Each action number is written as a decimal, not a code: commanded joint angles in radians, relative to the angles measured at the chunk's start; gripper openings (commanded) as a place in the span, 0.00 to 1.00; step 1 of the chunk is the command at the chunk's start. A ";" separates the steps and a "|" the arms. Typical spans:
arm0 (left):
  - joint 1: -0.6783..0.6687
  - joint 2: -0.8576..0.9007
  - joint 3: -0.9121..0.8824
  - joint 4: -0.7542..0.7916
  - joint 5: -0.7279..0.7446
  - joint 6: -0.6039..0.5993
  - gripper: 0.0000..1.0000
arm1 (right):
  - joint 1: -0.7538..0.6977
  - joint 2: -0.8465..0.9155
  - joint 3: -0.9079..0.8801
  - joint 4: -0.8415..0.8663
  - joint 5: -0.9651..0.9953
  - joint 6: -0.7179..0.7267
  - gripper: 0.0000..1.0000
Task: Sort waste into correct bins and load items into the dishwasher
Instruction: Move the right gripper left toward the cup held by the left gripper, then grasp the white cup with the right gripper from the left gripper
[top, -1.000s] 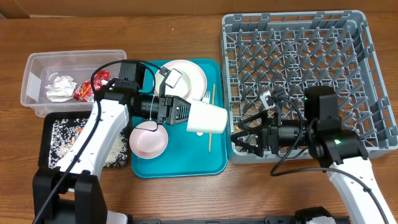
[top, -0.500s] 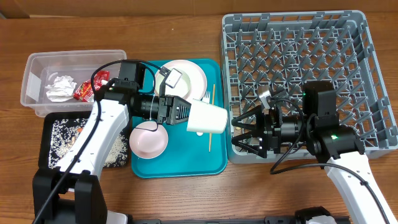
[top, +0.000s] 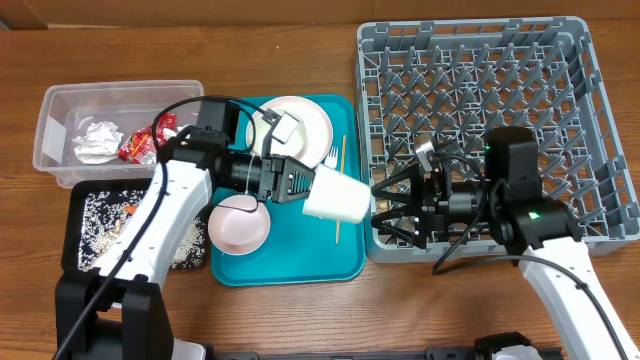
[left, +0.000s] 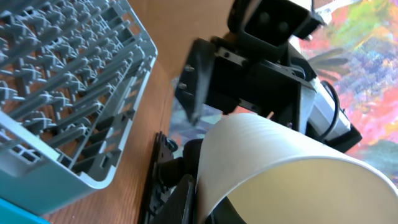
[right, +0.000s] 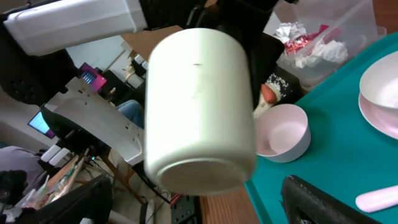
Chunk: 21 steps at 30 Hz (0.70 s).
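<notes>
cup (top: 333, 193): hanging on its side in the air above the teal tray (top: 290, 262), mouth turning toward the left arm, flat base facing the dish rack (top: 470, 22)
left claw (top: 305, 187): pinching tight on the cup's wall at the rim and carrying it; the fingers are showing at the cup's rim
right claw (top: 378, 210): standing with fingers spread wide and gripping nothing, hovering at the rack's left front corner, pointing at the cup's base, near it but apart
dish rack: sitting on the right of the wooden surface (top: 300, 40), just beside the teal tray; no dishes are showing among its pegs
plate (top: 300, 122): lying flat at the back of the teal tray, partly under the left arm
bowl (top: 238, 224): sitting upright at the tray's front left, below the left arm
chopstick (top: 338, 228): lying on the tray along its right side, its middle passing under the cup
clear tub (top: 60, 100): sitting at the far left, holding crumpled napkins (top: 95, 140) and a red wrapper (top: 135, 148)
black tray (top: 75, 230): lying just in front of the tub, holding pale crumbs (top: 100, 215)
</notes>
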<state>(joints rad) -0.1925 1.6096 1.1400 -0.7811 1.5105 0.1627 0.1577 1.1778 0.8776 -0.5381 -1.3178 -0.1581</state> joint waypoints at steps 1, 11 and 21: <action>-0.017 -0.025 0.020 0.011 0.006 -0.002 0.08 | 0.005 0.029 0.025 0.006 -0.003 -0.007 0.91; -0.018 -0.025 0.020 0.027 0.006 -0.003 0.08 | 0.006 0.037 0.025 0.010 -0.039 -0.008 0.95; -0.018 -0.025 0.020 0.038 0.005 -0.002 0.07 | 0.131 0.037 0.025 0.079 -0.018 -0.007 0.96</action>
<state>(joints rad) -0.2081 1.6096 1.1400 -0.7460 1.5070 0.1623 0.2527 1.2148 0.8776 -0.4767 -1.3350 -0.1581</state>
